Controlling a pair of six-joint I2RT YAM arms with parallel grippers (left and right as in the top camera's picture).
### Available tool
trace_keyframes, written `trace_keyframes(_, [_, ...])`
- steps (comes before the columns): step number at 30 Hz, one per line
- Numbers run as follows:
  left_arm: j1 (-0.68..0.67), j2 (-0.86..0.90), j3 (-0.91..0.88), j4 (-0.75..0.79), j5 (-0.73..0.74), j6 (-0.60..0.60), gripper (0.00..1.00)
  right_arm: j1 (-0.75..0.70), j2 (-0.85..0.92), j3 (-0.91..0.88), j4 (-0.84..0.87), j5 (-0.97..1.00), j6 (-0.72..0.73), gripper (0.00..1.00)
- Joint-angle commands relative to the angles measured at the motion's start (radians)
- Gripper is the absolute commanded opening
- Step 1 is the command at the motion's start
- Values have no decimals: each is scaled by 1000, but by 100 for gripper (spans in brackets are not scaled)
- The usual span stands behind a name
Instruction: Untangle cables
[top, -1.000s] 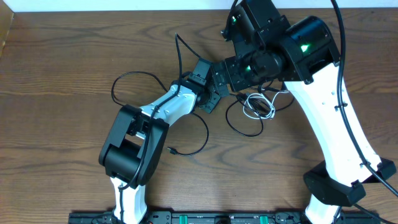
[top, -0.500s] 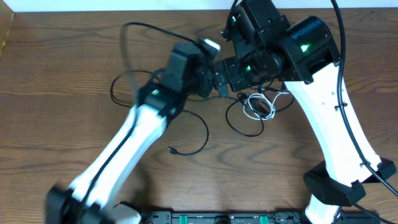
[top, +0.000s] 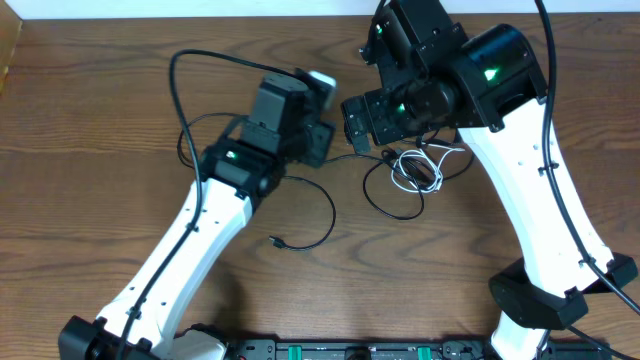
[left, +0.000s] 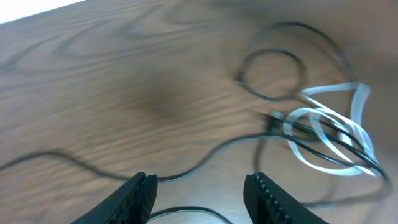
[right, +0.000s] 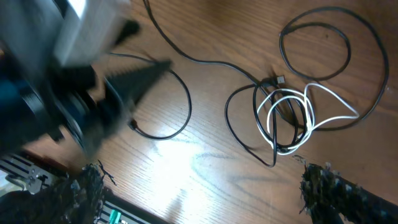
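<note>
Half open on the left gripper (left: 202, 198), ribbed black plastic fingers (left: 142, 194) clamping nothing. Just beyond them, over grained brown wooden table (left: 93, 74), a thin black cable (left: 208, 157) in a slack wave. Farther right, a blurred tangle: glossy white cable (left: 336, 134) in flat loops, threaded by black strands.

Wide apart and likewise empty on the right gripper (right: 208, 199), fingertips smeared, cut off at the near edge. Beyond, that knot right of centre, a round black loop (right: 282, 42) at far right, a plug-ended black cable (right: 189, 102) curling left. Overhead, far edge of the tangle tucked under the right arm.
</note>
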Motion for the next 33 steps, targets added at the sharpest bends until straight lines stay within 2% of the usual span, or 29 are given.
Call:
trace_keyframes(1, [89, -4, 5, -3, -87, -139, 51, -8, 1, -18, 8, 9, 40, 99])
trace_keyframes(5, [228, -4, 5, -46, -87, -311, 51, -8, 1, -50, 67, 40, 20, 99])
trace_keyframes(9, [385, -4, 4, -151, -86, -444, 51, -7, 1, -92, 172, 50, -159, 99])
trace_keyframes(11, [449, -4, 4, -207, -86, -481, 51, -6, 1, -116, 233, 50, -268, 99])
trace_keyframes(15, [540, -4, 3, -285, -82, -490, 51, -7, 1, -199, 363, 50, -399, 99])
trace_keyframes(16, [554, -4, 3, -299, -82, -490, 54, -7, 1, -232, 394, 50, -422, 99])
trace_keyframes(17, [566, -4, 3, -316, -82, -490, 71, -7, 1, -272, 430, 50, -451, 99])
trace_keyframes(20, [584, -4, 3, -346, -82, -490, 99, -7, 1, -394, 517, 50, -520, 99])
trace_keyframes(26, [586, -4, 3, -353, -82, -490, 98, -3, 1, -576, 671, 72, -566, 99])
trace_keyframes(31, [586, -4, 3, -353, -82, -490, 98, -10, 1, -763, 825, 62, -726, 99])
trace_keyframes(33, [586, -4, 3, -353, -82, -490, 98, -10, 1, -837, 868, 30, -798, 96])
